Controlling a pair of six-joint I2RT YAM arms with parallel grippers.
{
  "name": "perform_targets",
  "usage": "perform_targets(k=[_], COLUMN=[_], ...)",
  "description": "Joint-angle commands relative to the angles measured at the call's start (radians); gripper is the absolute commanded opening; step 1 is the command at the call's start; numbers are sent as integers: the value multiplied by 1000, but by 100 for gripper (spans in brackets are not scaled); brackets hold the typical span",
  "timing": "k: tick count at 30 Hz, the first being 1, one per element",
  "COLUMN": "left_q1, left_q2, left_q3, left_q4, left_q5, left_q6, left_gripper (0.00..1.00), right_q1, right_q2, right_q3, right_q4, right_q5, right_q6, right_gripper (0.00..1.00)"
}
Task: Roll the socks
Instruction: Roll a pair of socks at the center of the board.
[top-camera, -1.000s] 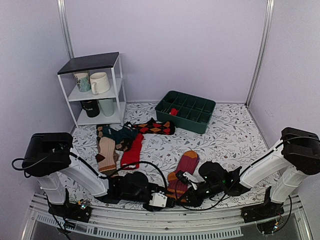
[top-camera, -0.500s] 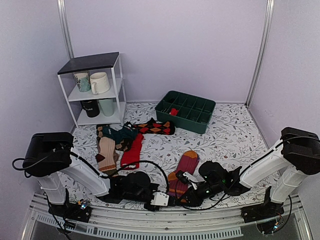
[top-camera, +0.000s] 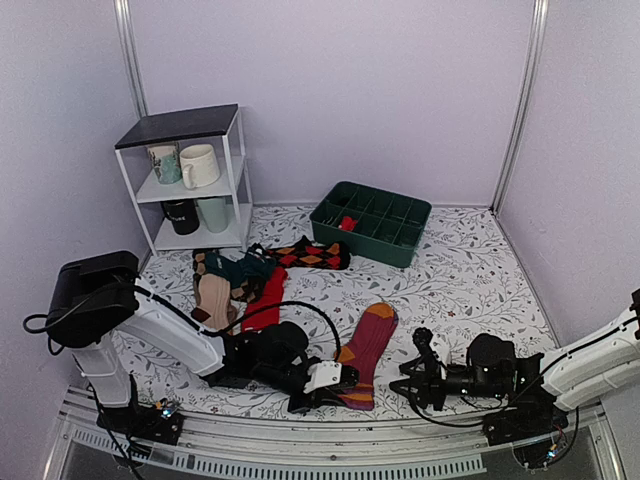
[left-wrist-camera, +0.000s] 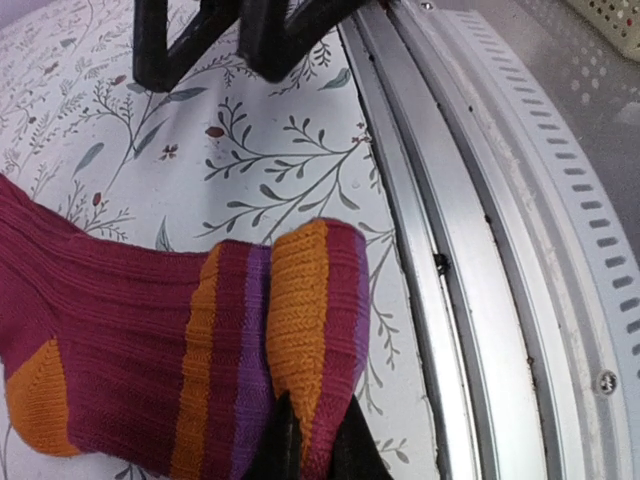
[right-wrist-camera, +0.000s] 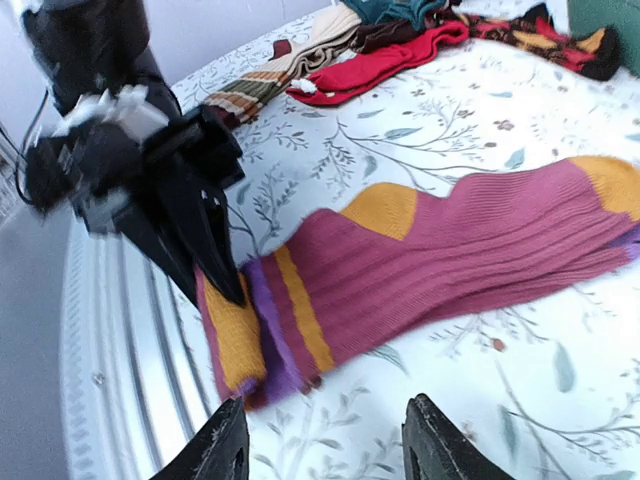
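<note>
A maroon sock with orange heel and toe and purple-orange stripes lies flat near the table's front edge, its cuff folded over once. My left gripper is shut on that folded orange cuff; its black fingertips pinch the fold. In the right wrist view the sock stretches away, with the left gripper on its near end. My right gripper stands open to the right of the sock, apart from it and holding nothing.
More socks lie in a heap behind: a red one, a black-red argyle one, a brown striped one and a teal one. A green divided bin stands at the back, a white shelf with mugs back left. A metal rail runs along the near edge.
My right gripper has let go of the sock, opened and pulled back to the right. My left gripper has shut on the folded cuff, and the sock now lies straighter.
</note>
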Motion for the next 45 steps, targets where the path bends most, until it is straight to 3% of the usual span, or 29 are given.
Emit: perform_targets(k=[1, 9, 27, 31, 34, 36, 40, 42, 45], left_q1=[38, 58, 66, 66, 67, 67, 67, 64, 45], left_q2=[60, 107, 117, 118, 118, 115, 47, -18, -141], left_q3=[-1, 20, 22, 22, 24, 27, -1, -35, -114], left_q4=[-240, -277, -282, -283, -283, -283, -212, -149, 3], left_q5=[102, 143, 155, 156, 152, 141, 52, -41, -151], left_q6=[-113, -127, -122, -119, -120, -120, -129, -115, -46], left_gripper=[0, 0, 0, 0, 0, 0, 21, 39, 41], right_q1=[66, 315, 320, 312, 306, 306, 294, 273, 225], right_q2=[39, 323, 446, 483, 497, 499, 482, 472, 468], right_q3=[-46, 145, 217, 249, 274, 287, 281, 270, 257], right_q4=[210, 84, 60, 5, -67, -123, -177, -180, -192], right_q5=[106, 319, 301, 295, 301, 290, 243, 202, 117], right_q6=[-216, -406, -452, -423, -361, -320, -202, -156, -84], right_gripper=[53, 53, 50, 41, 10, 5, 4, 3, 4])
